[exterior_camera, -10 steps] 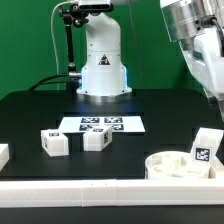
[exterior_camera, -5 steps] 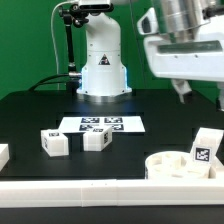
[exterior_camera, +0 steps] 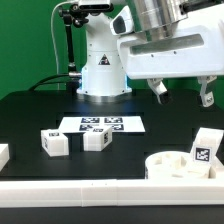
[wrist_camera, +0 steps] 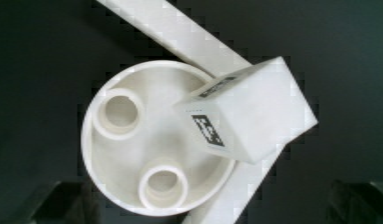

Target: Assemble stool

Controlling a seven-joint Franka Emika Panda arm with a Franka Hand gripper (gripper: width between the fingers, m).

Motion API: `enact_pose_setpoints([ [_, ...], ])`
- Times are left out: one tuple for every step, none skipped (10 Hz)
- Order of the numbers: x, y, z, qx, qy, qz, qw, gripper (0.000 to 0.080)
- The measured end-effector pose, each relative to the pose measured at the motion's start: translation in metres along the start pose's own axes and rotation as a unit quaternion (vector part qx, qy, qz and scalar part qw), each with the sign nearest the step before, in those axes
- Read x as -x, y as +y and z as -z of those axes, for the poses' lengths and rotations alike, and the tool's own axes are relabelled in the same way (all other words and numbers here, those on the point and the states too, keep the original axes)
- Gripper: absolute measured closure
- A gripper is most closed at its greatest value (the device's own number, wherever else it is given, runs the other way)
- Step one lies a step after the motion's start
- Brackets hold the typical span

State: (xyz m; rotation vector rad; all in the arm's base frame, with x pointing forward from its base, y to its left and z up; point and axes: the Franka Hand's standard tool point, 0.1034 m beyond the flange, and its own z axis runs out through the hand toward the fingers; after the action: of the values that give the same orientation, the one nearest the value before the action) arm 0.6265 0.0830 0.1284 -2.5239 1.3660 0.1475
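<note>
The stool's round white seat [exterior_camera: 176, 166] lies at the front of the exterior view's right, its holes facing up. One blocky leg [exterior_camera: 204, 147] with a marker tag leans against its far right rim. Two more tagged legs [exterior_camera: 54, 143] [exterior_camera: 95, 139] stand side by side at the left centre. My gripper [exterior_camera: 182, 93] hangs high above the seat, open, its fingers [exterior_camera: 160, 90] spread wide with nothing between them. The wrist view looks straight down on the seat [wrist_camera: 135, 135] and the leg [wrist_camera: 259, 112] resting at its edge.
The marker board [exterior_camera: 103, 125] lies flat behind the two legs. A long white rail [exterior_camera: 90, 191] runs along the front edge, with a short white piece [exterior_camera: 3, 153] at the far left. The robot base [exterior_camera: 102, 65] stands at the back. In the wrist view, a rail [wrist_camera: 179, 35] passes behind the seat.
The arm has swung in from the exterior view's upper right toward the left, bringing the gripper over the seat. The jaws stayed wide. No part has moved.
</note>
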Motion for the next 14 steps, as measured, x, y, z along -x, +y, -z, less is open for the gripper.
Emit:
enact_pose_setpoints([
  [0.000,0.000,0.000,0.000,0.000,0.000,1.000,0.0150],
  [-0.003,0.002,0.000,-0.001,0.002,0.016,1.000,0.0150],
  [-0.016,0.015,-0.002,-0.004,0.010,0.041,0.999,0.0150],
  [-0.029,0.033,-0.002,0.001,0.013,0.070,0.997,0.0150],
  [-0.046,0.053,0.001,0.004,0.013,0.092,0.996,0.0150],
  [-0.061,0.072,0.002,0.007,0.014,0.101,0.995,0.0150],
  [-0.074,0.086,0.005,0.010,0.014,0.103,0.995,0.0150],
  [-0.086,0.093,0.010,0.009,0.018,0.096,0.995,0.0150],
  [-0.084,0.090,0.011,0.008,0.019,0.094,0.995,0.0150],
  [-0.083,0.089,0.009,0.009,0.018,0.096,0.995,0.0150],
  [-0.084,0.090,0.009,0.010,0.018,0.096,0.995,0.0150],
  [-0.083,0.090,0.009,0.010,0.018,0.096,0.995,0.0150],
  [-0.083,0.092,0.008,0.014,0.016,0.100,0.995,0.0150],
  [-0.080,0.106,0.003,0.052,0.009,0.134,0.990,0.0150],
])
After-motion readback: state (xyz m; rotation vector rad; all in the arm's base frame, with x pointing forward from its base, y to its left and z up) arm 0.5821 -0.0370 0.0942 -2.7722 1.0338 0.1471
